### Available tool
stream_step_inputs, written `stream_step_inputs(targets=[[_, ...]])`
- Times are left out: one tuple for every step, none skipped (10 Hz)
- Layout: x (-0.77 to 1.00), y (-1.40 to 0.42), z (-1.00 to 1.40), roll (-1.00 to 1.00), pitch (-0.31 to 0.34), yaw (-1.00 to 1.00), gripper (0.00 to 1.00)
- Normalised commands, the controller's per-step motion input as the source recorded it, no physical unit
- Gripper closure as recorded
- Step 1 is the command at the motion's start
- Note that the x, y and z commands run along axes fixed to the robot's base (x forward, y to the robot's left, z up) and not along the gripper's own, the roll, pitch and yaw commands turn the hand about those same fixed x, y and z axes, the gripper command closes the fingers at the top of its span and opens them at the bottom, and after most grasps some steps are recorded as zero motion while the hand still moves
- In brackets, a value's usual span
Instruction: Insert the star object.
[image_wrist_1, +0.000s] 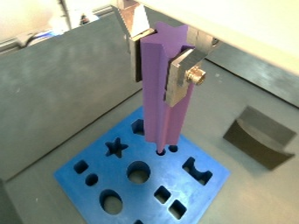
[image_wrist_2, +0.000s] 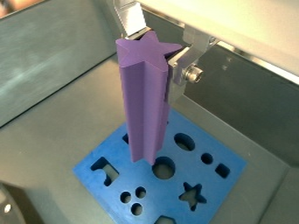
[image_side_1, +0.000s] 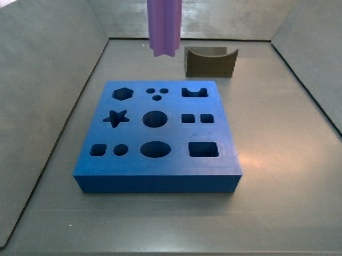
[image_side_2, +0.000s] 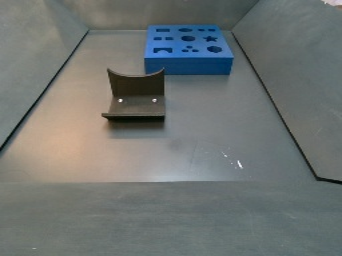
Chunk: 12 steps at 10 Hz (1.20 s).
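Observation:
My gripper (image_wrist_1: 158, 70) is shut on the star object (image_wrist_1: 163, 87), a long purple rod with star-shaped ridged sides, held upright by its upper part. It also shows in a wrist view (image_wrist_2: 146, 96) between the silver fingers (image_wrist_2: 181, 72). In a side view only the rod's lower part (image_side_1: 162, 25) shows, hanging in the air above the far edge of the blue block (image_side_1: 160, 182). The block (image_wrist_1: 211, 184) lies flat with several shaped holes; its star hole (image_side_1: 116, 119) is apart from the rod's lower end. The gripper and rod are out of view in a side view that shows the block (image_side_2: 187, 65).
A dark olive curved piece (image_side_1: 210, 62) stands on the floor beyond the block, also seen in a side view (image_side_2: 134, 95) and a wrist view (image_wrist_1: 260, 136). Grey walls (image_side_1: 54, 90) enclose the grey floor on all sides.

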Motion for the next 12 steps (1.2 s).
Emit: stream_step_inputs(targets=[[0.0,0.0,-0.44,0.0,0.0,-1.0,1.0],[-0.01,0.0,-0.47,-0.03,0.0,-1.0,1.0],[-0.31,0.0,-0.4,-0.11,0.0,-0.82,1.0],[-0.43,0.01,-0.43,-0.19,0.0,-0.71,1.0],[-0.46,0.01,-0.46,-0.23,0.0,-0.67,1.0],[-0.48,0.01,-0.44,-0.24,-0.001,-0.65,1.0],[-0.5,0.01,-0.47,-0.27,-0.006,-0.62,1.0],[-0.51,0.0,-0.48,-0.32,-0.034,-0.6,1.0],[-0.54,0.0,-0.44,-0.34,-0.056,-0.57,1.0],[-0.53,0.0,-0.27,-0.22,-0.11,-0.65,1.0],[-0.41,0.0,-0.09,-0.17,-0.077,-0.71,1.0],[-0.37,-0.02,0.0,-0.11,-0.076,-0.71,1.0]])
